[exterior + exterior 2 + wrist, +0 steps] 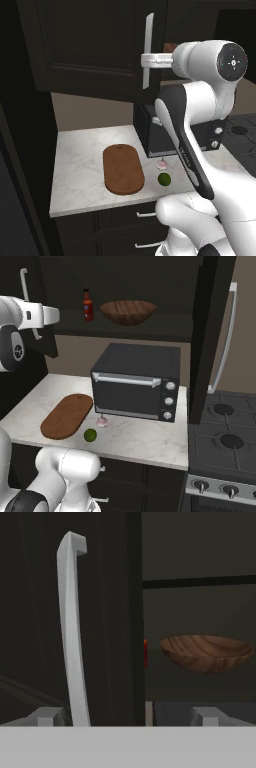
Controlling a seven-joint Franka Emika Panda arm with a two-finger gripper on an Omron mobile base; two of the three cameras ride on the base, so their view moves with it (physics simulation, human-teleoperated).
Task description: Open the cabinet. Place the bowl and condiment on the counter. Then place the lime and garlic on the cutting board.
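We see a near-black wooden cabinet [125, 286] standing with both doors swung open, each door carrying one long silver bar handle. On its shelf sit one wide, shallow bowl [128, 311] of brown grained wood and, just to its left, one small red bottle [88, 305] with a narrow neck and black cap.

Our hand [127, 714] is raised to the left door [95, 45], with the handle [71, 627] running up just inside one fingertip. The fingers are spread wide and grip nothing; whether one of them touches the bar we cannot quite tell. In the hand view the bowl lies beyond the door's edge, well apart from the fingers, with a sliver of the red bottle beside it.

Below, the white-grey marbled counter [145, 438] carries one flat reddish-brown cutting board [67, 415] with rounded ends, lying toward the counter's left end and bare on top. One dark-green lime [90, 435] rests near the front edge, just right of the board, and one pale pinkish garlic bulb [102, 421] sits just behind it, close against a boxy black toaster oven [136, 381] that stands along the back of the counter.
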